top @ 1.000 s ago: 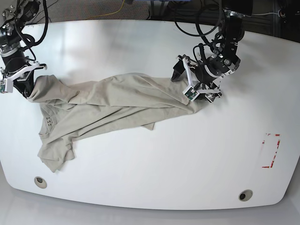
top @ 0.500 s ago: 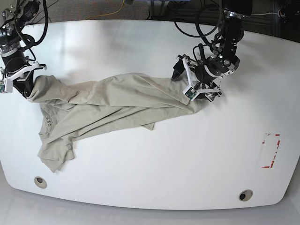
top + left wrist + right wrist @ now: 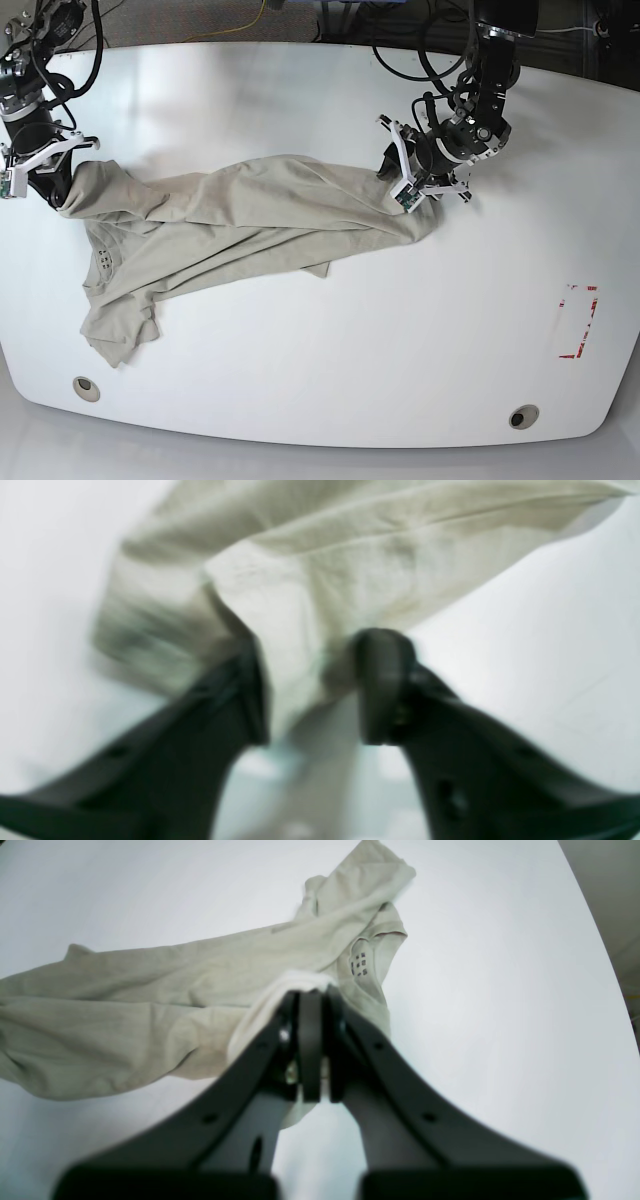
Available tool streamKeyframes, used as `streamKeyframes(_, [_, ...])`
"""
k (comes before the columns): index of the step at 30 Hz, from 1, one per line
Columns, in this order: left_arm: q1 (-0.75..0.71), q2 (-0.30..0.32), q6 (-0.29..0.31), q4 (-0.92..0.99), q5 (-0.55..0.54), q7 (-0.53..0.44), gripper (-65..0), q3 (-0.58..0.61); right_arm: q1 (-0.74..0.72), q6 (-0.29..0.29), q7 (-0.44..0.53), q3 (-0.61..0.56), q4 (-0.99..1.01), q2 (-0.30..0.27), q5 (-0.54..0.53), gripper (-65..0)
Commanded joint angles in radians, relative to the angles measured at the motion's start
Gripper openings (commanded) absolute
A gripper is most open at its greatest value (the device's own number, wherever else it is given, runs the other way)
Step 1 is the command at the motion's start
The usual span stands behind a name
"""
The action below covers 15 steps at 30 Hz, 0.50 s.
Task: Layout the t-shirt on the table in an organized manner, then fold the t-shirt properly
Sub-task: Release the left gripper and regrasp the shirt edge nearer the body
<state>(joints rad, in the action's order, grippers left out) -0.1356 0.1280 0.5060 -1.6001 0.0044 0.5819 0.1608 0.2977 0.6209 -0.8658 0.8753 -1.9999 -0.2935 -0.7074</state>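
Left tool (image 3: 310,690) straddling a bunched fold of the t-shirt (image 3: 250,225), jaws partway in with cloth between them – can't tell yet if actually pinched. Right tool (image 3: 310,1040) pressed tight on the other end. Shirt strung out crumpled across the surface (image 3: 330,350). Looks like the layout step; next probably needs a firm grip, then pulling apart to spread flat.

Plain khaki t-shirt (image 3: 240,215) on glossy white table (image 3: 330,340).
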Motion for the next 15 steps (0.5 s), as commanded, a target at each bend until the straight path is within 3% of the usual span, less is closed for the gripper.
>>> streamKeyframes(1, [0.011, 0.000, -0.007, -0.012, 0.001, -0.009, -52.0, -0.002, -0.004, -0.002, 0.029, 0.006, -0.012, -0.017, -0.016, -65.0])
streamKeyframes(7, [0.011, 0.002, -0.008, -0.012, 0.003, -0.009, -65.0, 0.000, -0.004, -0.003, 0.029, 0.006, -0.012, -0.017, -0.016, -65.0])
streamKeyframes(15, [0.011, 0.005, -0.008, -0.072, 0.001, -0.015, -65.0, -0.010, -0.004, -0.003, 0.029, 0.006, -0.012, -0.017, -0.016, -65.0])
